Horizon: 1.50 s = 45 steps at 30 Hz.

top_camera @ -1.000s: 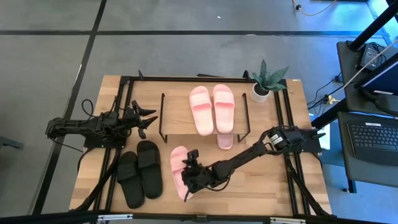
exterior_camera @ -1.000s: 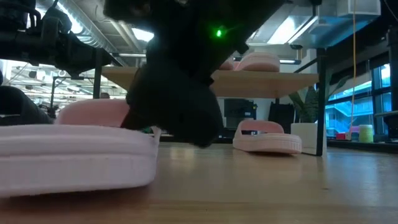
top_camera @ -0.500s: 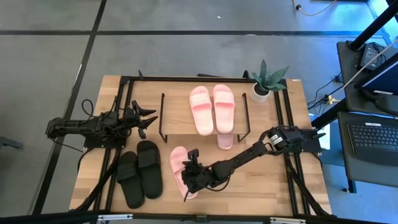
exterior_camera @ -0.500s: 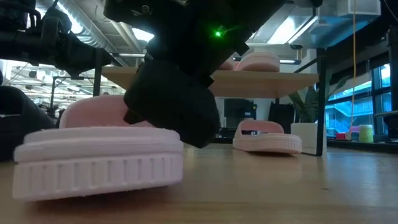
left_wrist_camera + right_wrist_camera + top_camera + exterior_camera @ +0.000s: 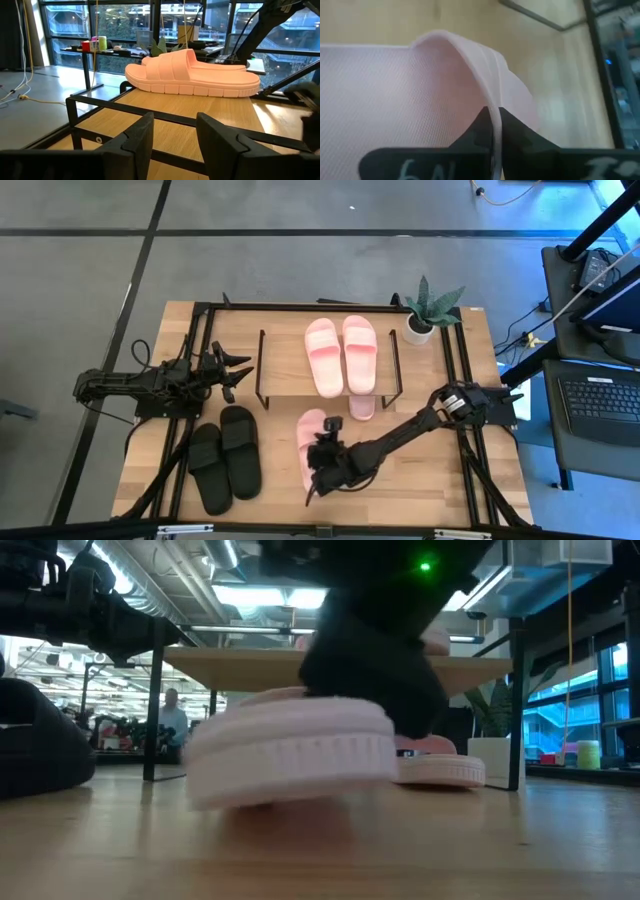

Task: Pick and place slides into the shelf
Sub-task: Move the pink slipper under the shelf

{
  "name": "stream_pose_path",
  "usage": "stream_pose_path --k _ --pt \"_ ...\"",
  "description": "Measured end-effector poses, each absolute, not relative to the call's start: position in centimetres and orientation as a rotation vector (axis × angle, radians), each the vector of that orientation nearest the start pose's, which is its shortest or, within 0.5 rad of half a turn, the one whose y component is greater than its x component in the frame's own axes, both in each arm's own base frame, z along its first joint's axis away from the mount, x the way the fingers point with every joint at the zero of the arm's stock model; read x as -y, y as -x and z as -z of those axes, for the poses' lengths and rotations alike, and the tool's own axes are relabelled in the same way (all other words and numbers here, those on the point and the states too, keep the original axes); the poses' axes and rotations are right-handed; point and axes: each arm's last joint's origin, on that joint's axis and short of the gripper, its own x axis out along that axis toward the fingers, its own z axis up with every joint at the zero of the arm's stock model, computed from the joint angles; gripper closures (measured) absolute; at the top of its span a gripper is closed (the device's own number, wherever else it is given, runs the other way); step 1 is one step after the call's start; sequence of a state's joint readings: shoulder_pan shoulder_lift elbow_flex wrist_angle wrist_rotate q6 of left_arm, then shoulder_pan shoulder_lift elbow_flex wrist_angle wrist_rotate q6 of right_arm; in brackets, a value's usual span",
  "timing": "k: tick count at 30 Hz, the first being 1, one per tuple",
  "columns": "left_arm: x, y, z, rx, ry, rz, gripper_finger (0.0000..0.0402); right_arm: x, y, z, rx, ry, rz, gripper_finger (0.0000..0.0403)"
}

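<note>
The right pincer is clamped on the wide strap of a light pink foam slide sandal, one thin finger either side of the strap's edge, as the right wrist view shows. In the low view that sandal appears to hang just clear of the wooden tabletop, so the step in hand is probably carrying it to the low rack with the pale wooden top board and thin black wire legs.

To do this well, keep the grip firm: the strap is soft and flexible, so the sandal may swing or twist around the pinch. Its mate, another pink slide, lies partly under the rack's near edge on the right, so the lower level just left of it looks like the sensible spot. Bring the sandal in low to slip under the board without striking the wire legs.

A second pink pair sits on the top board, their soles ribbed along the side and matte. A black pair of slides rests on the tabletop near left, untouched. A small potted plant in a white pot stands at the far right.

The left pincer waits at the rack's left end, its fingers apart and holding nothing.
</note>
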<state>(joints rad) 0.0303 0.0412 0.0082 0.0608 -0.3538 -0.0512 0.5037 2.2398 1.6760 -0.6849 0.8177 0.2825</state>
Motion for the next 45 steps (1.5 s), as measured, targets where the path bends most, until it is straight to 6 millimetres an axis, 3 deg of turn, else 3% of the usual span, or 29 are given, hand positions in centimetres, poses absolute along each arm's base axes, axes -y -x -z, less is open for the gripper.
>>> stream_pose_path --k 7,14,20,30,37,45 --pt "-1.3 -9.8 -16.9 0.036 0.054 -0.384 0.0260 -20.8 -37.7 -16.1 -0.933 0.495 0.524 0.0389" --pt "-1.3 -9.8 -16.9 0.037 0.054 -0.384 0.0260 -20.5 -35.9 -14.9 -0.976 0.525 0.592 0.0389" --pt "-1.3 -9.8 -16.9 0.037 0.053 -0.384 0.0260 -20.1 -35.4 -12.9 -0.969 0.528 0.581 0.0389" --pt "-1.3 -9.8 -16.9 0.036 0.053 -0.384 0.0260 -18.8 -35.7 -12.5 -0.995 0.557 0.591 0.0387" --pt "-1.3 -9.8 -16.9 0.036 0.053 -0.383 0.0260 -18.3 -36.0 -12.5 -1.021 0.612 0.575 0.0317" --pt "-1.3 -9.8 -16.9 0.036 0.053 -0.383 0.0261 -18.3 -36.0 -12.5 -1.034 0.634 0.558 0.0274"
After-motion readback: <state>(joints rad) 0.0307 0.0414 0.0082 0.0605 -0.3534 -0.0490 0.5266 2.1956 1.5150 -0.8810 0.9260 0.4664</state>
